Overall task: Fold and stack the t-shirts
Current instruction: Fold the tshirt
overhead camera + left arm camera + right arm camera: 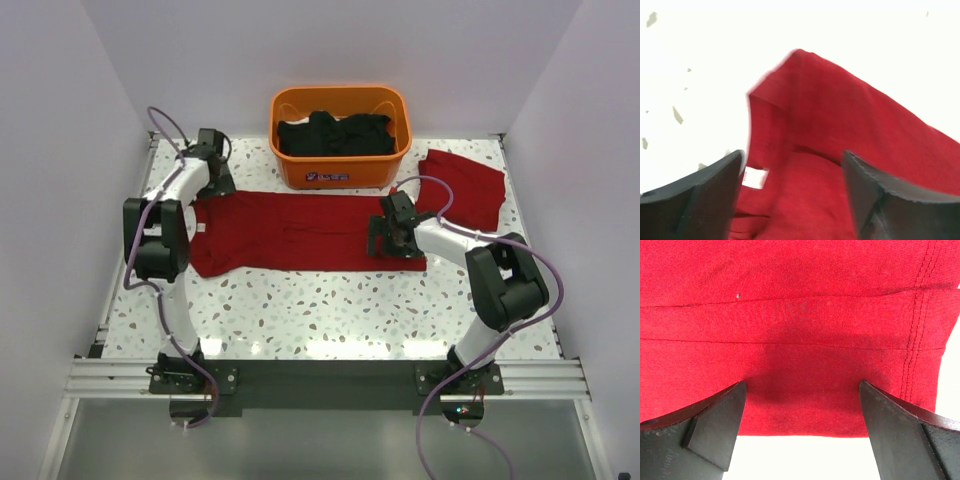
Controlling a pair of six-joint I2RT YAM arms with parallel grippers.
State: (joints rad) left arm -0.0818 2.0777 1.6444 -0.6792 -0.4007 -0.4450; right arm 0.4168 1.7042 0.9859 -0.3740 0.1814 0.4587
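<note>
Across the middle of the table (330, 310) the t-shirt (300, 232) lies as a long strip. The left gripper (217, 180) gapes wide at its collar end and the right gripper (381, 238) gapes wide at the hem — likely set to pinch both ends.

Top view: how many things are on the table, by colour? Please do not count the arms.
Red: 2, the long shirt and the folded shirt
Orange: 1, the basket
Black: 1, the cloth heap in the basket; its pieces cannot be told apart
Total: 4
</note>
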